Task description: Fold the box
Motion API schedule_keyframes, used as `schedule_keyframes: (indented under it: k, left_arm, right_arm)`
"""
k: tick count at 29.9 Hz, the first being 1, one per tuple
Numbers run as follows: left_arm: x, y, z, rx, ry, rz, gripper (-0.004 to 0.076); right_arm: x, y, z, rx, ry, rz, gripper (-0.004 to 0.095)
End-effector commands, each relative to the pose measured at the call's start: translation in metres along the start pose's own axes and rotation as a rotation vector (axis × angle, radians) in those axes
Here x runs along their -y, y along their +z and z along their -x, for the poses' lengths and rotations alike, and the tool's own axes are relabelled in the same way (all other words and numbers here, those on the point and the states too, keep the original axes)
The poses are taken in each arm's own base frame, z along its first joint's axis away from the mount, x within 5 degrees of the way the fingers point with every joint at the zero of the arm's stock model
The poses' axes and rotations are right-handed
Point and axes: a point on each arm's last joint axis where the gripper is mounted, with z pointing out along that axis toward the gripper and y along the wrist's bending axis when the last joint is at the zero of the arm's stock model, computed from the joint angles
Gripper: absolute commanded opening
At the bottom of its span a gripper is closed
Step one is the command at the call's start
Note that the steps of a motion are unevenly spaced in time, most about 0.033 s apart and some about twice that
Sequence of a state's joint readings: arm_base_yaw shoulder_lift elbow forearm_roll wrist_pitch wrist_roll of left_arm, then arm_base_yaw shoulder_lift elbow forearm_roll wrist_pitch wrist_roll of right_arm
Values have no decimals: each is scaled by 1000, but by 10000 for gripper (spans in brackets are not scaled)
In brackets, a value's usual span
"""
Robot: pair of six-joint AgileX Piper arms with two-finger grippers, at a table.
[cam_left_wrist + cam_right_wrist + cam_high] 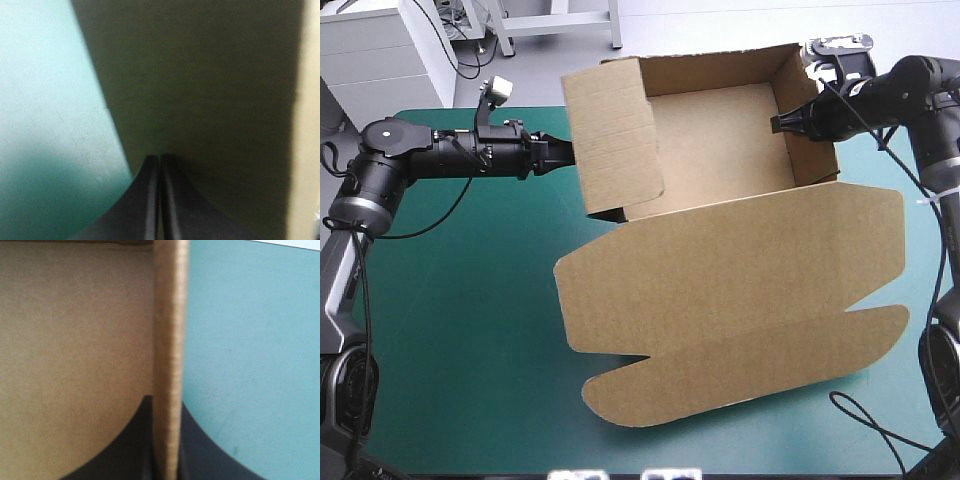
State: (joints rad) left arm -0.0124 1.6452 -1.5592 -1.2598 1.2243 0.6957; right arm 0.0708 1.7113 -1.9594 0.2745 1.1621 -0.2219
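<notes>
- On the teal-green tabletop (470,330), toward its far edge, the brown box (720,290): an open tray with walls raised, its hollow facing up toward the high camera.
- Lid unfolded, spread out from the tray's near wall toward the tabletop's near edge, ending in a long flap with rounded corners.
- At the tray's left wall, the left claw (565,157): clenched on itself, black fingers meeting in one point, the tip right at the wall's outer face, reaching in level from the tabletop's left side.
- From the left wrist, the left claw (159,159) closed to a narrow seam, the box (200,90) a dark, shadowed board straight ahead, the tabletop (40,100) beside it.
- At the tray's right wall, near its far corner, the right claw (778,122): grasping the board, one finger inside the tray, the other outside.
- From the right wrist, the right claw (166,402) pinched on the wall, the wall's edge standing up between the fingers, the box (75,340) interior on one side, bare tabletop (250,365) on the other.
</notes>
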Motion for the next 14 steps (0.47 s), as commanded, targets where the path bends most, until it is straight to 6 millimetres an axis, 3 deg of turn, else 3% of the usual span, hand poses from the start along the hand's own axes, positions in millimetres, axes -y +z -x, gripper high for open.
schedule_keyframes:
  k: [1,9,14]
  left_arm:
    - [38,-11,9,71,13,-168,-8]
    - [52,4,5,47,38,-228,15]
    - [57,8,4,44,51,-251,181]
  right_arm:
    - [-8,-29,11,131,-2,-43,-17]
    - [-10,-28,13,149,5,-49,-17]
    - [-12,-28,14,157,8,-62,-16]
